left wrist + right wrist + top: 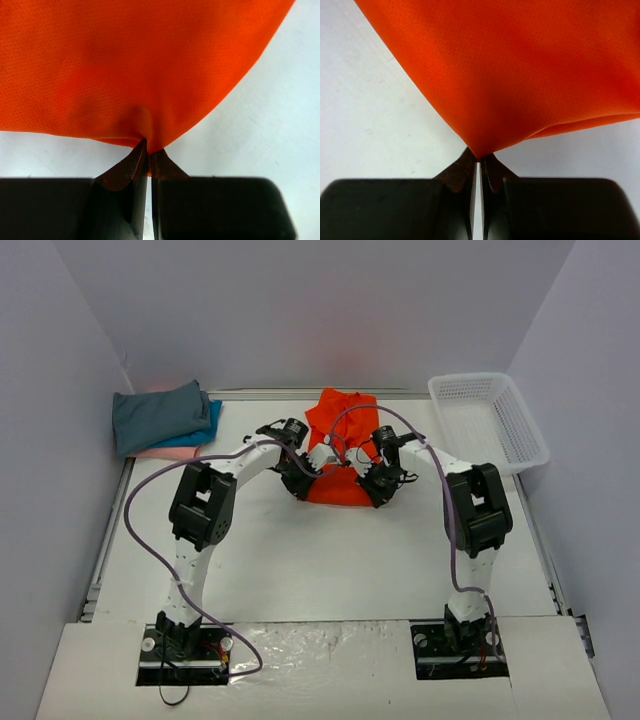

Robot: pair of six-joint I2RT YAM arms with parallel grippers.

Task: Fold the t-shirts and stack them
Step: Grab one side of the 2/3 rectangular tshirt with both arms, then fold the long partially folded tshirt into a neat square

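Orange t-shirt (340, 418) sits mid-table toward the far side, between the two arms. Left gripper (149, 150) has its jaws pressed together on the shirt's near edge, with the cloth puckered at the tips. Right gripper (479, 157) does the same, pinching a pointed corner of that near edge.

From both sets of jaws the shirt runs straight ahead, away from the bases (each wrist view shows orange ahead and bare table (280, 100) at the sides). Long axis reads roughly near-to-far: held edge near, bunched end far.

Neither arm is nearer; they hold opposite ends of the near edge, cloth spanning between them. Likely next move: pull that edge back toward the bases, both arms travelling along the axis together.

Folded stack (160, 418) (grey-teal on top, blue and pink under) lies far-left, nearer the left arm. Basket (490, 415) is far-right.
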